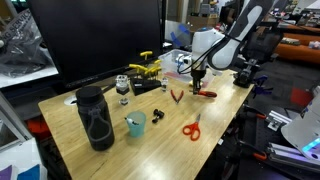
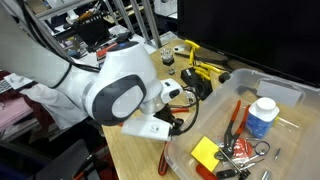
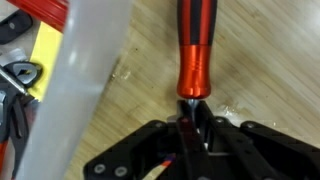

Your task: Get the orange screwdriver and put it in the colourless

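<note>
1. In the wrist view, the orange screwdriver (image 3: 195,45) is being clamped by its thin dark shaft between the fingers of the gripper (image 3: 192,128).
2. Its handle is being pointed away from the gripper, over the wooden table (image 3: 270,60).
3. It is being held just right of the colourless tub (image 3: 85,80), outside its wall.
4. Whether it is being lifted off the table cannot be told.

The orange screwdriver (image 3: 193,50) points from centre to 12 o'clock on the wooden counter (image 3: 265,60). Its shaft is pinched by the pincer (image 3: 193,115) at 6 o'clock. The colourless tub (image 3: 85,80) slants across 9 o'clock.
</note>
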{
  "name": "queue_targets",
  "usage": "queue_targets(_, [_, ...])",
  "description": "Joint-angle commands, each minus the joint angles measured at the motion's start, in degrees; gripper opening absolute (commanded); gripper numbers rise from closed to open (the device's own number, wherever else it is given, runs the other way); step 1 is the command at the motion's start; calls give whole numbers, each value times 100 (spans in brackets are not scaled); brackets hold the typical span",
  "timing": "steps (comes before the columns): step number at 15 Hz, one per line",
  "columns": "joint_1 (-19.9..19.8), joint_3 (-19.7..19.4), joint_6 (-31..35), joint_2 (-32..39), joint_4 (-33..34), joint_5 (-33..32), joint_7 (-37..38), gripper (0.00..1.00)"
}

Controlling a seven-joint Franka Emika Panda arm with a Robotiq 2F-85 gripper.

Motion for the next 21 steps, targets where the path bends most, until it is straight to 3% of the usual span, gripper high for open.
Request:
queue_targets(1, [-126,162,387,-695,-535,249,-78,3])
queue_targets(8, [1,273,1017,-1957,-1245,650,-317,3])
queue_targets(11, [157,347,1435,-2359,-1477,1199,-758,3])
queue_targets(17, [581,17,2258,-2999,-1676,1453,-1194,3])
queue_targets(20, [172,62,2490,-3290,-1678,1092,-1136,3])
queue_targets(21, [47,-18,2552,-3365,-1664,683,-855,3])
